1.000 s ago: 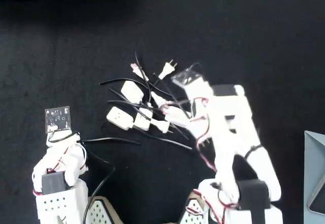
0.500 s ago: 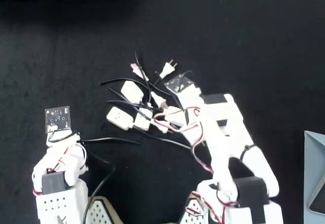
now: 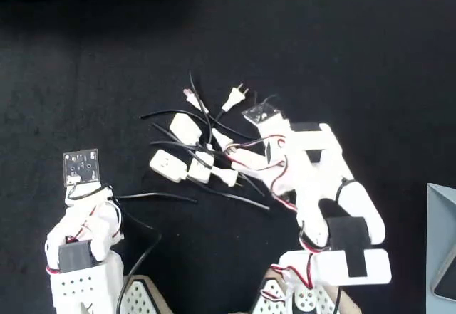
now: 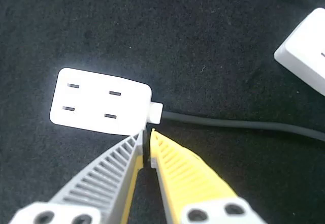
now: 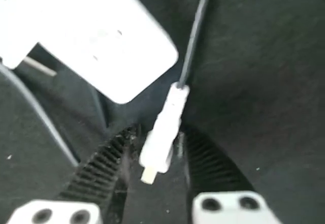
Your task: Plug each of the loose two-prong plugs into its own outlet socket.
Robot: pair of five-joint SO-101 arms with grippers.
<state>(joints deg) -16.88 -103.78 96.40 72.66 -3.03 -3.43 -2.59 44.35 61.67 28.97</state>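
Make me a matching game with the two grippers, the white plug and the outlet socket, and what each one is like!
Things:
1. left gripper
2. right gripper
3. white plug
4. outlet socket

What each is like:
A. has four slots and a black cord
B. open
C. shut
D. lies between black fingers

Pairs: 1-C, 2-B, 3-D, 4-A

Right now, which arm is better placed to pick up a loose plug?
Probably right. The right pincer is open and straddles a white plug, so it only needs to close. The left pincer is shut, its tips at an outlet socket's cord end.
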